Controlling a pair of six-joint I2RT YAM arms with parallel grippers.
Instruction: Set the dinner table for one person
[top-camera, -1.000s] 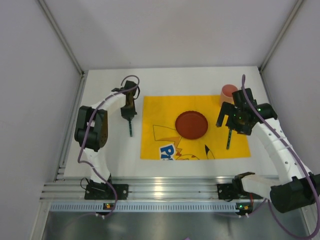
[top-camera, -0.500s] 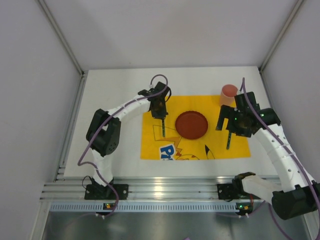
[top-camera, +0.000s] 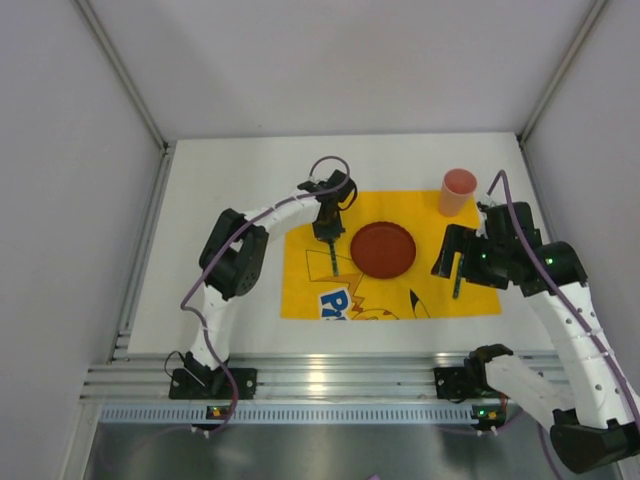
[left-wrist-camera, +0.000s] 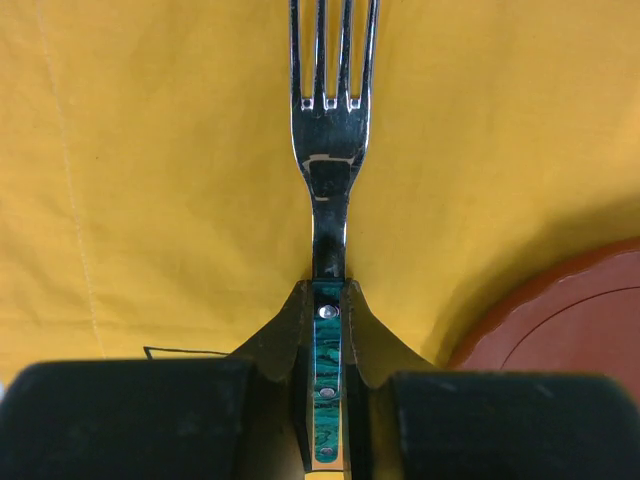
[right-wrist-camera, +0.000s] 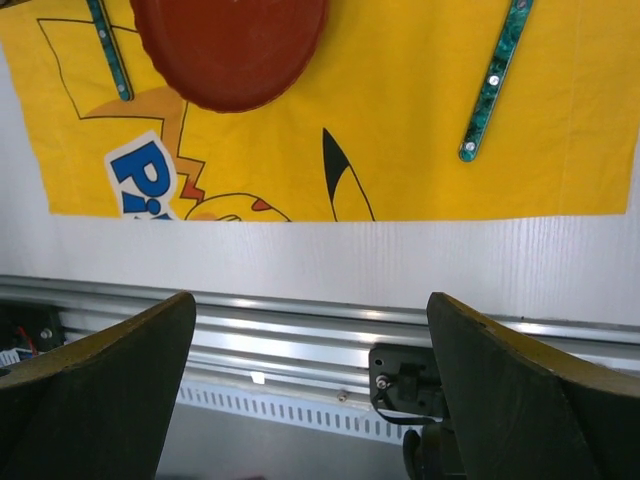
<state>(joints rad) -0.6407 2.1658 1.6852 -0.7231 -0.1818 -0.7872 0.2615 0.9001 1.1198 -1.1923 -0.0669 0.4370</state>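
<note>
Closest to me, the right hand (right-wrist-camera: 310, 300) hangs spread wide and empty above the near edge of the white desk (top-camera: 220, 180), which lies under everything. Just past it a green-handled utensil (right-wrist-camera: 495, 75) lies on the yellow placemat (top-camera: 485, 300), right of the red plate (top-camera: 382, 249). Left of the plate, the left hand (left-wrist-camera: 328, 330) pinches a fork (left-wrist-camera: 328, 150) by its green handle. It looks like fork placing: settle it flat, then release. A pink cup (top-camera: 457, 190) stands farthest back.
</note>
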